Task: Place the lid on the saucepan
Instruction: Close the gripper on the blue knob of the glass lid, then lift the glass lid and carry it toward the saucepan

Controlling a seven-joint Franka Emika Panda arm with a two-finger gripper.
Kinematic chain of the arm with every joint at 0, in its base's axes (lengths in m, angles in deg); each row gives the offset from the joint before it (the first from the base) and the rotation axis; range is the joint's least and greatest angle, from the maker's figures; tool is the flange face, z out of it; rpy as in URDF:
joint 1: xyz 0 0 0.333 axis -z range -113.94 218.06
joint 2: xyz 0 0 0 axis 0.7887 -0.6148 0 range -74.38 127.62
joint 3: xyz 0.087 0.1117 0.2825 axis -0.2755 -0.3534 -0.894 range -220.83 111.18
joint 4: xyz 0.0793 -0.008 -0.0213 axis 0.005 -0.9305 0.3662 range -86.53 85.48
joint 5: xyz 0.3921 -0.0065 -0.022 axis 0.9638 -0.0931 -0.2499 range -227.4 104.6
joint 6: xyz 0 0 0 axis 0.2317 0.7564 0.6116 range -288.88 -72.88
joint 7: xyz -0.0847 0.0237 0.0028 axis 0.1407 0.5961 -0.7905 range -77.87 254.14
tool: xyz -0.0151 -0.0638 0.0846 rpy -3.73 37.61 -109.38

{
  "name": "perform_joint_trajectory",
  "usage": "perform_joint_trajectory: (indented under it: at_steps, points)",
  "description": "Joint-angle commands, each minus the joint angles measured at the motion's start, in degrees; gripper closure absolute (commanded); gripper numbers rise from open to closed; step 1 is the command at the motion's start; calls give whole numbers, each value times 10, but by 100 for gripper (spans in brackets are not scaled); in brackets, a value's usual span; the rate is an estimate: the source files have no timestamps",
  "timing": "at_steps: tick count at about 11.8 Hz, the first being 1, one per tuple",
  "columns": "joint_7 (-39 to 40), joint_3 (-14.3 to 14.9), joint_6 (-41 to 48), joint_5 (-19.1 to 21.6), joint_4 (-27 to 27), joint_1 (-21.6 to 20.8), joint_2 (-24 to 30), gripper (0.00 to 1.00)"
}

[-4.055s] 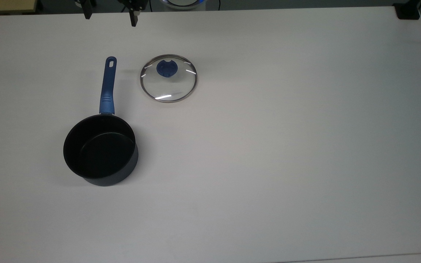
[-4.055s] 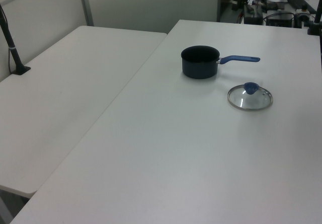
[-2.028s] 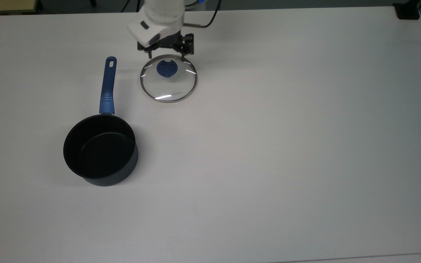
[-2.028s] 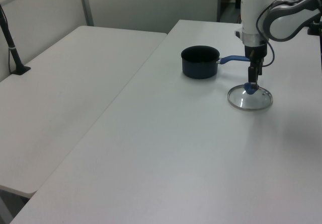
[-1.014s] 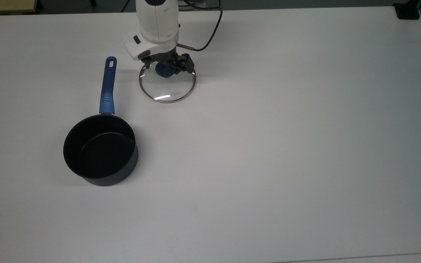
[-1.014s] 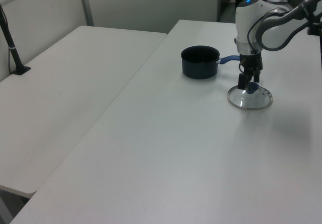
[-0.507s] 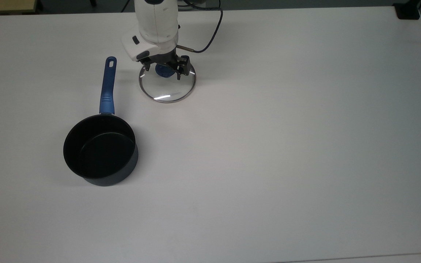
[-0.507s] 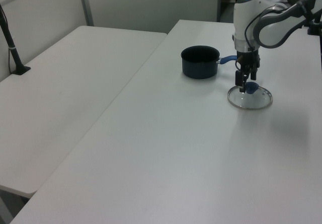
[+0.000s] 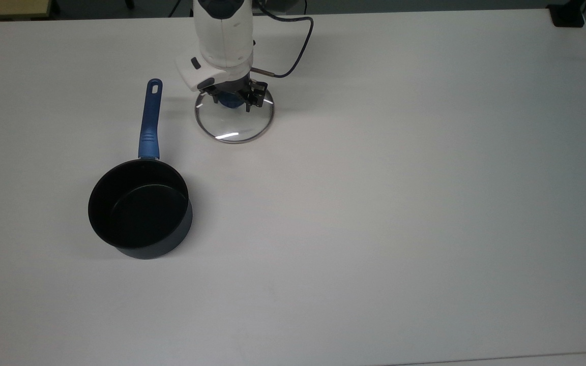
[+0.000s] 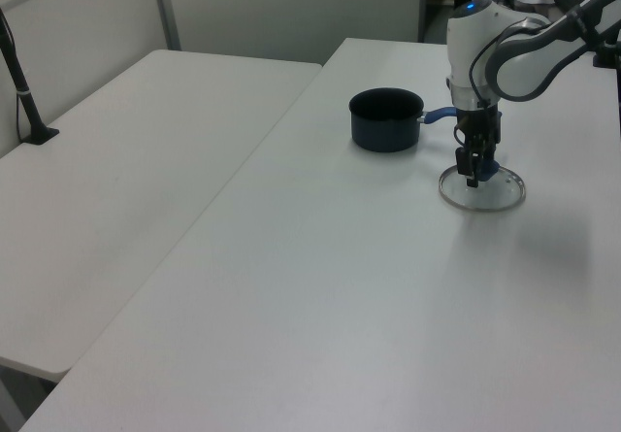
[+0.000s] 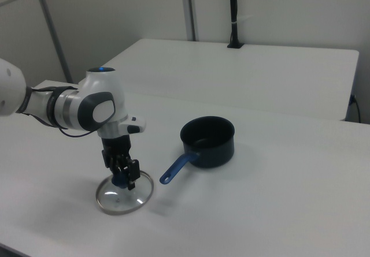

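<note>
Grasping step: tool [image 9: 231, 99] straddling blue knob of lid [image 9: 234, 122], fingers closing around it, firm grip not confirmed. Lid lying flat on counter [image 9: 400, 203], beside handle of saucepan [image 9: 140, 208]. Next: lifting, carrying over pan, centring rim.

White table [image 9: 400, 203], second white table [image 10: 126, 160] beside it, pale partition walls [image 11: 277, 8], black pole [image 11: 232, 11]

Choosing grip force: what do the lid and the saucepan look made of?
Round clear lid: likely glass, see-through to the table, with a shiny, probably metal rim and a blue, maybe plastic knob. Small black saucepan: matte dark coating, probably over metal; its long blue handle looks plastic.
</note>
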Motion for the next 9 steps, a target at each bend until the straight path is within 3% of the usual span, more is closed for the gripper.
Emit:
perform_joint_trajectory:
  at_steps: [1,4,9]
  points:
    - [-21,-28,21,8,-1,-4,7,61]
    - [-20,-36,79,8,27,-4,39,62]
    - [-5,-41,237,14,253,4,25,61]
